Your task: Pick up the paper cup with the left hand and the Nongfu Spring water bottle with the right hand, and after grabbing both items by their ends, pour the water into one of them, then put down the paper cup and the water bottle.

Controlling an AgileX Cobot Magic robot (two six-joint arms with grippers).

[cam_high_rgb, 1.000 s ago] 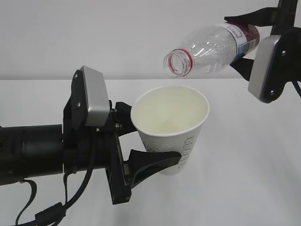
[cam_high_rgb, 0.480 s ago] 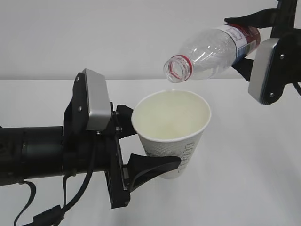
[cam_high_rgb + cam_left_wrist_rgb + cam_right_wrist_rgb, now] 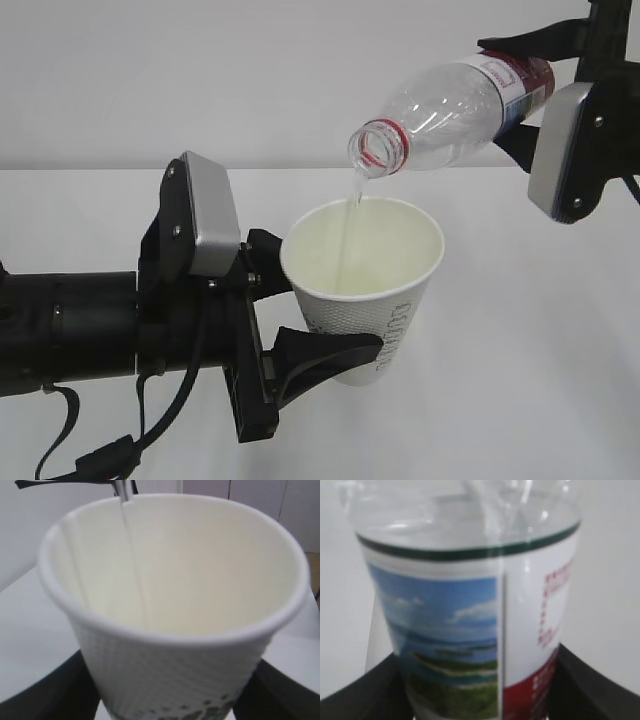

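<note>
Water (image 3: 349, 225) runs in a thin stream from the mouth of the Nongfu Spring water bottle (image 3: 450, 105) straight down into the paper cup (image 3: 365, 290). You can see the same stream in the left wrist view, entering past the far rim and running down the cream inner wall.

Your left gripper (image 3: 300, 300) is clamped around the paper cup's lower half, one black finger on each side of the dimpled wall, cup upright and lifted clear of the white desk (image 3: 520, 380). The cup sits right at the fingertips, out ahead of the silver-grey module. In the left wrist view the fingers (image 3: 45, 690) show as dark shapes either side of the cup base.

Your right gripper (image 3: 545, 95) is closed on the bottle's labelled base end. The bottle lies tipped nearly flat, neck slightly down, and points away from the gripper toward the left gripper. The red neck ring and open mouth hang just above the cup's far rim, not touching it. In the right wrist view the label's blue-green landscape and red panel fill the frame, with black fingers (image 3: 365, 690) pressed on both sides of it. Water level inside the bottle is hard to read; the cup's fill level is not clear either.
</note>
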